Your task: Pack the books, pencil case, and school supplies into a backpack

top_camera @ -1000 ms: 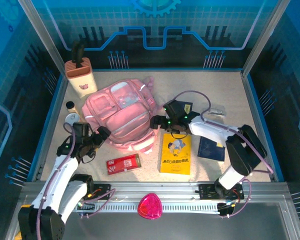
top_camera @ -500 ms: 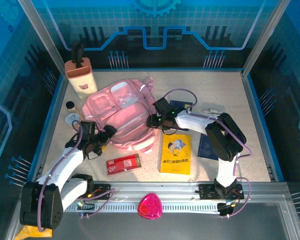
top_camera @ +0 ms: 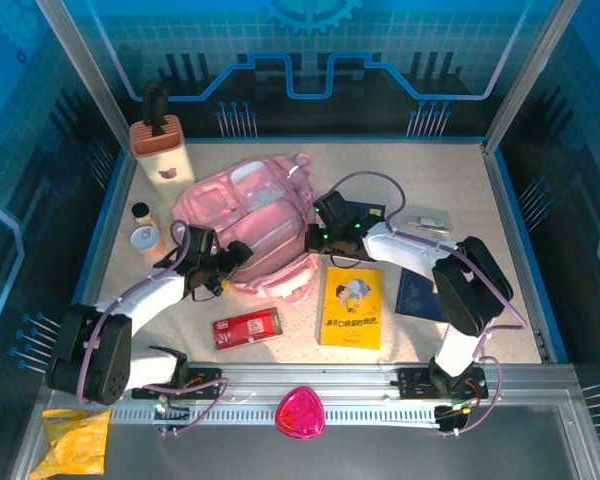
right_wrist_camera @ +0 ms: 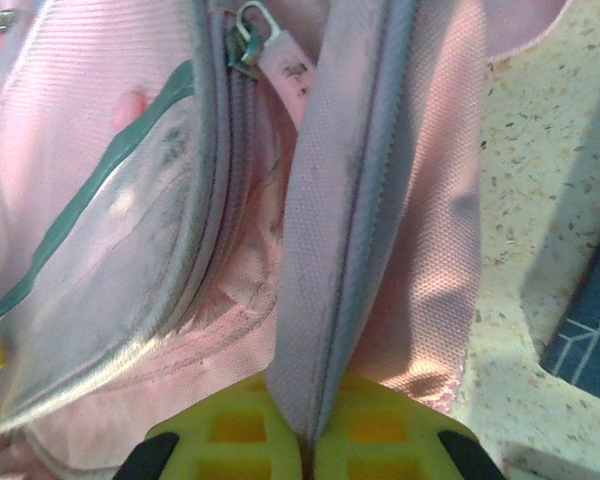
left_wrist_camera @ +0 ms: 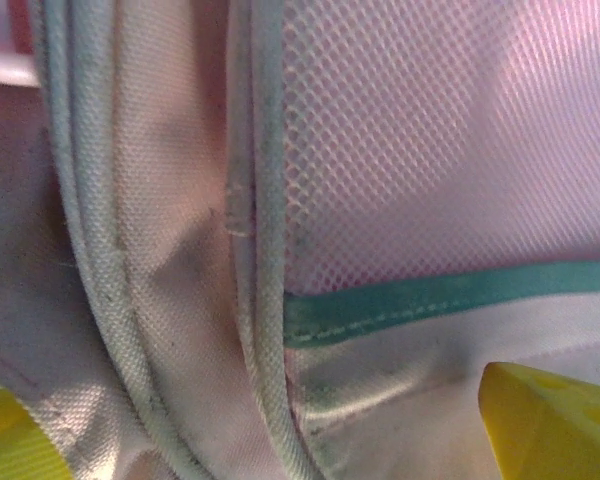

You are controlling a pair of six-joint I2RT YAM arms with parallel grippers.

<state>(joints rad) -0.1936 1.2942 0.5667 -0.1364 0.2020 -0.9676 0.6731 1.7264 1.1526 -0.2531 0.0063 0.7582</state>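
The pink backpack (top_camera: 248, 215) lies flat mid-table. My right gripper (right_wrist_camera: 308, 442) is shut on a raised fold of its zip edge (right_wrist_camera: 345, 230), at the backpack's right side (top_camera: 312, 238). My left gripper (top_camera: 237, 256) presses against the backpack's lower left, its yellow fingertips (left_wrist_camera: 550, 420) wide apart and open, with piping and mesh fabric (left_wrist_camera: 265, 300) between them. The yellow book (top_camera: 351, 306) and a navy book (top_camera: 423, 296) lie on the table to the right. Another navy book (top_camera: 368, 211) sits partly under the right arm. The red pencil case (top_camera: 246, 326) lies near the front. A small pale supply item (top_camera: 428, 221) rests far right.
A tall beige box with a black top (top_camera: 162, 150) stands at the back left, two small jars (top_camera: 142, 236) in front of it. A pink object (top_camera: 300, 412) sits on the front rail and a yellow packet (top_camera: 75, 440) at the bottom left. Blue walls enclose the table.
The right gripper has closed on the backpack's right edge fold. The left gripper has moved right, up against the backpack's lower left. The backpack has shifted slightly.
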